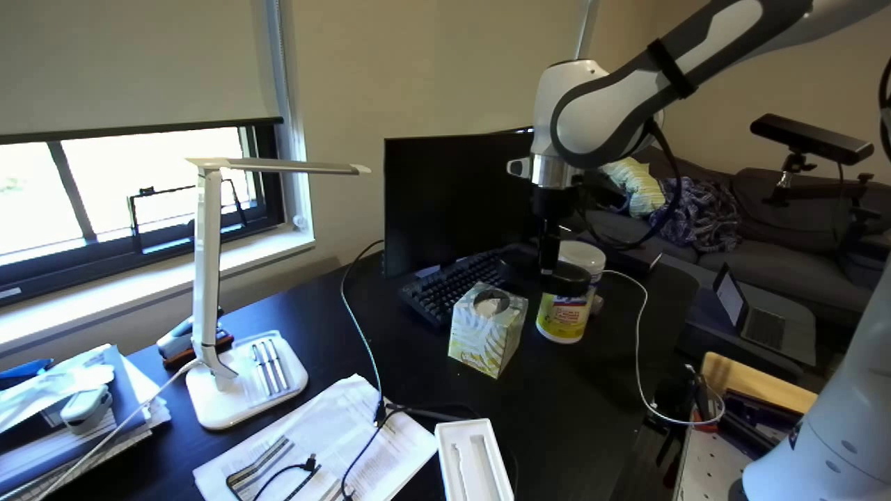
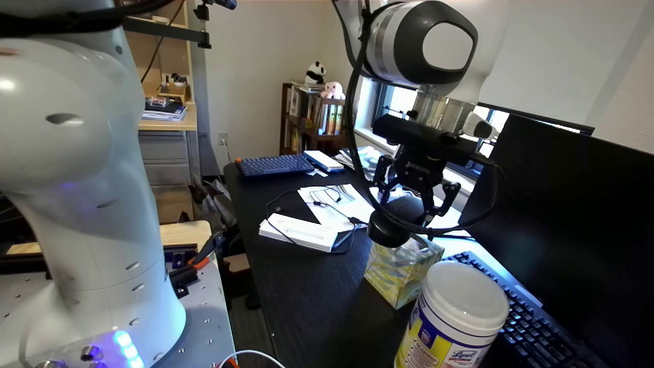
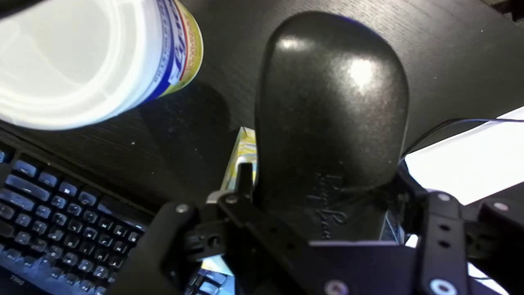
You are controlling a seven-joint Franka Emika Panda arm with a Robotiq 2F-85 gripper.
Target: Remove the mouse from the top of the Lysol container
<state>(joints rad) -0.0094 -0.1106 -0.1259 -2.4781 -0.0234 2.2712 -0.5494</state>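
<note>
A black mouse hangs clamped in the tool, held apart from the Lysol container (its base cut off in an exterior view); the wrist view crops the container, too.

the black desk carries the lysol container, a tissue box, keyboards, papers and a white box.

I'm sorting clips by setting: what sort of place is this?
Probably a home office: a desk lamp and computer monitor suggest work, while the couch suggests a home.
</note>
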